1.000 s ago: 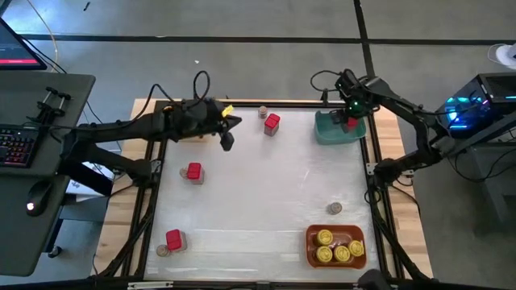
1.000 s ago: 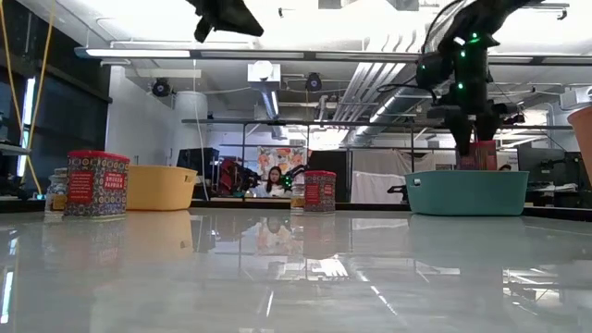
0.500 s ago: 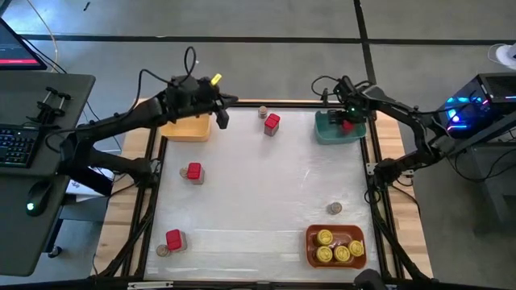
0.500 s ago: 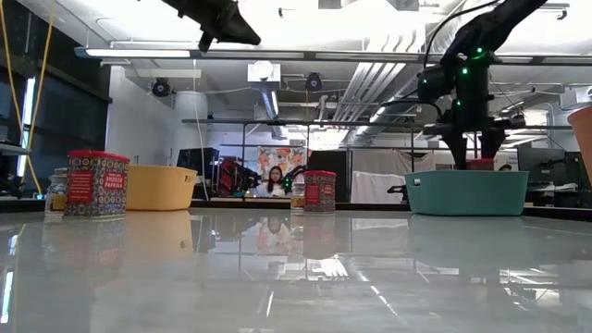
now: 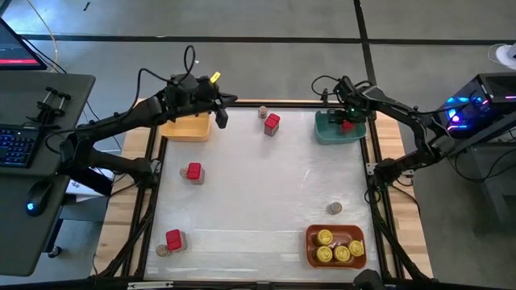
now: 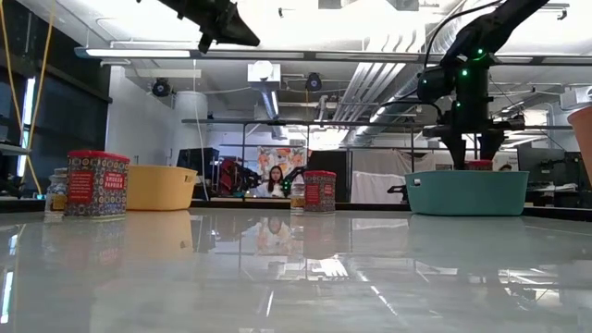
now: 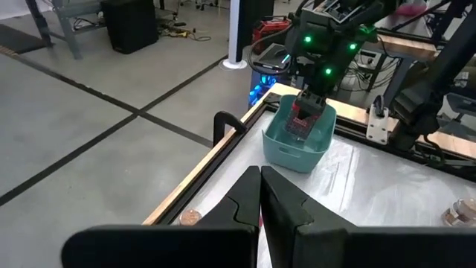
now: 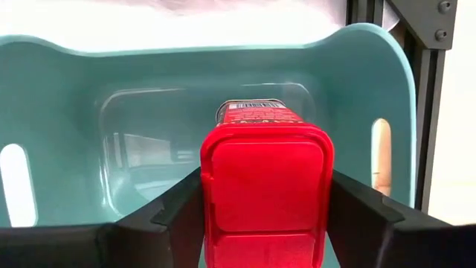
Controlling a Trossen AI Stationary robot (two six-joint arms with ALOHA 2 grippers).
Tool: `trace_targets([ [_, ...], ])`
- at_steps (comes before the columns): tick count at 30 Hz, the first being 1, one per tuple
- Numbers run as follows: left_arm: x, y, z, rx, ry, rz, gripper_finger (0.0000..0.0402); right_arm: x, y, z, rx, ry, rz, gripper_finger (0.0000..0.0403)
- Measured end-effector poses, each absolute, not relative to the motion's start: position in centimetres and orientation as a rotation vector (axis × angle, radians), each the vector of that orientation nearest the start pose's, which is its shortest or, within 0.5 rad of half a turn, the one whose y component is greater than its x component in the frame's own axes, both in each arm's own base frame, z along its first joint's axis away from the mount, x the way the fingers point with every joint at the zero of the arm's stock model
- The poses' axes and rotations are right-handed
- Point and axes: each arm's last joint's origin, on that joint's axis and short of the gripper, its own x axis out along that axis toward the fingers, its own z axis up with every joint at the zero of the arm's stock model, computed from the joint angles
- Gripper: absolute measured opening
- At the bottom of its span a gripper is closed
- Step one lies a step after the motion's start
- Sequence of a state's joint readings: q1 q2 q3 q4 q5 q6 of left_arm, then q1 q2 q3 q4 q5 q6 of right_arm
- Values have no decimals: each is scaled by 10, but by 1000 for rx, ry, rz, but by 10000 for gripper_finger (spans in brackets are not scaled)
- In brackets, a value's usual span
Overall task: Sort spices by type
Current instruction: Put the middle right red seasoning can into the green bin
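Observation:
My right gripper [image 5: 347, 123] reaches down into the teal bin [image 5: 322, 134] at the far right and is opening around a red boxy tin [image 8: 266, 186]. My left gripper [image 5: 221, 118] is shut and empty, high above the right corner of the yellow bin [image 5: 184, 129]. Three more red tins stand on the table: one at the far middle [image 5: 272, 123], one at the left [image 5: 193, 171], one at the near left [image 5: 173, 239]. Small tan jars sit at the far middle [image 5: 263, 111], the right [image 5: 334, 209] and the near left [image 5: 162, 250]. My right gripper has the red tin between its two fingers [image 8: 169, 214], on two opposite sides just below the lid [image 8: 216, 208]. The fingers come steeply from above. The tin stands inside the teal bin, its top [image 6: 478, 165] just above the rim; whether its base touches the floor I cannot tell.
An orange bin [image 5: 311, 250] at the near right holds several yellow-lidded jars. Black frame rails run along the table's edges. A person sits in the room far behind the table [image 6: 273, 180].
My left gripper has moved toward the far side and a little up, and stays shut. My right gripper has sunk with the red tin, which is now lower in the teal bin, and its wrist has rolled a little.

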State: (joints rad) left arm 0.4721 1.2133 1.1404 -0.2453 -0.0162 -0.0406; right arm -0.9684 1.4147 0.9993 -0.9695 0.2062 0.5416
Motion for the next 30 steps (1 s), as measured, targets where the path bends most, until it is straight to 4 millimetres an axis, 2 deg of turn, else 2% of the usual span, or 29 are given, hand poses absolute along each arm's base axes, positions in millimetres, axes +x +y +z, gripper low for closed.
trace_targets([
  [4, 238, 122, 362, -113, 309, 491, 0, 134, -205, 226, 947, 1078, -1347, 311],
  [6, 238, 122, 362, -114, 312, 490, 0, 134, -206, 226, 951, 1071, -1353, 340],
  [12, 238, 122, 360, -117, 327, 491, 0, 135, -209, 230, 951, 1033, -1368, 354],
  [17, 238, 122, 360, -116, 328, 491, 0, 141, -217, 266, 891, 973, -1372, 342],
  [20, 237, 122, 359, -117, 345, 490, 0, 147, -220, 287, 856, 914, -1348, 313],
  [22, 237, 122, 357, -121, 363, 490, 0, 151, -218, 290, 848, 922, -1295, 278],
  [25, 236, 121, 355, -125, 382, 490, 0, 154, -216, 274, 906, 991, -1238, 189],
  [28, 236, 121, 355, -128, 383, 492, 0, 157, -217, 249, 974, 1069, -1193, 64],
  [29, 236, 121, 355, -124, 384, 491, 0, 158, -217, 243, 989, 1092, -1172, 33],
  [30, 236, 121, 355, -120, 385, 490, 0, 159, -216, 239, 1001, 1111, -1157, 19],
])
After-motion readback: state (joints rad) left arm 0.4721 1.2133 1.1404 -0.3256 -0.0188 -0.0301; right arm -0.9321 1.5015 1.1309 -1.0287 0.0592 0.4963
